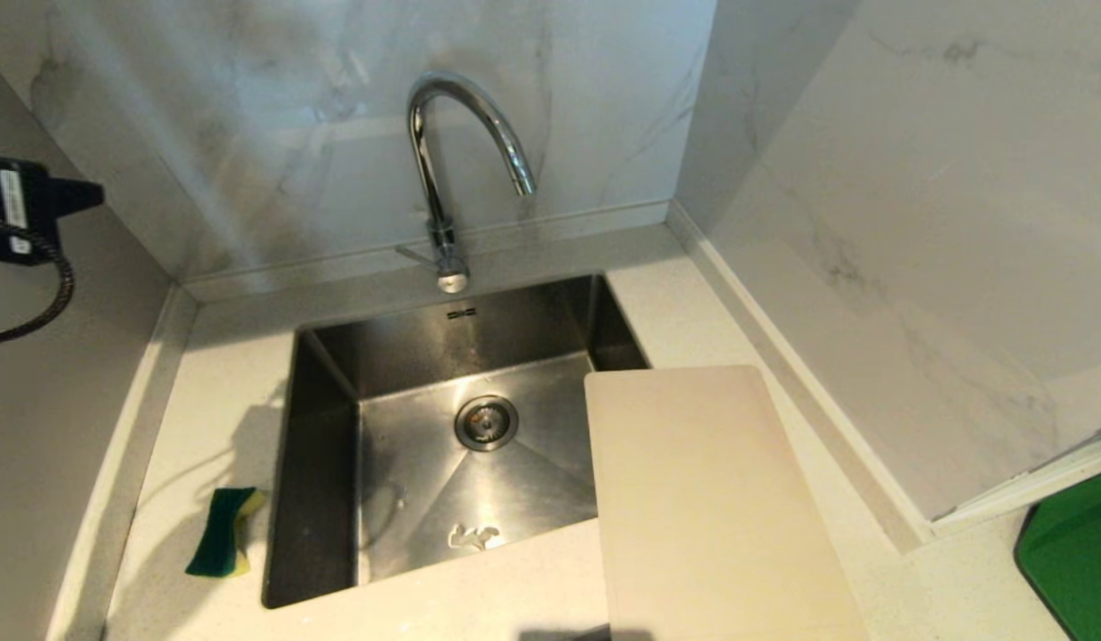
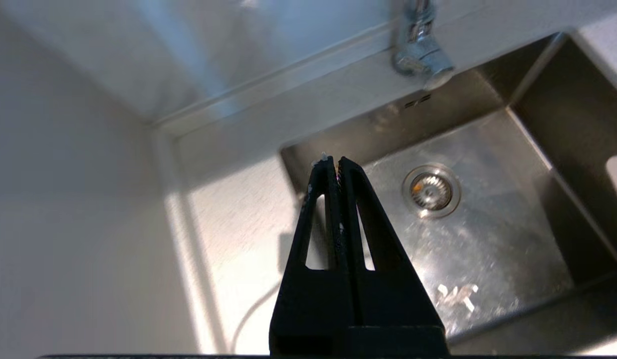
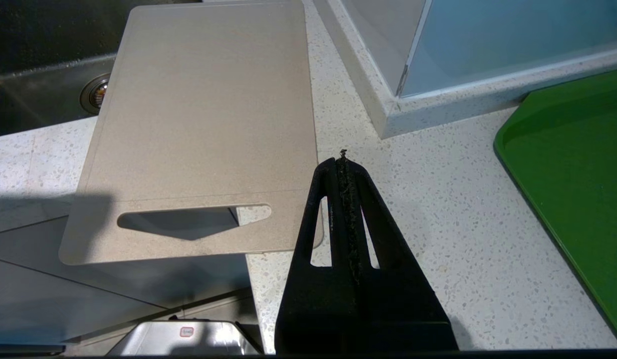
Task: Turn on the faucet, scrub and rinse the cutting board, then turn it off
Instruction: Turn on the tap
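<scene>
head: sponge (image 1: 222, 532) by sink (image 1: 311, 499) | right wrist: cutting board (image 3: 203, 124) slot | both jaws pressed together

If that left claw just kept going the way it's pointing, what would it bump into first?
Probably the steel sink: the shut left gripper aims at the basin's back corner, below and beside the faucet. Depth is unclear, so it could meet the countertop edge first.

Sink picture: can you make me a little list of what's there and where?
faucet: behind the sink, no water running
sink: steel, a white scrap near the front
board: on the counter right of the sink, one edge over the basin
sponge: on the counter left of the sink
left gripper: shut, above the sink's left edge
right gripper: shut, beside the board
</scene>
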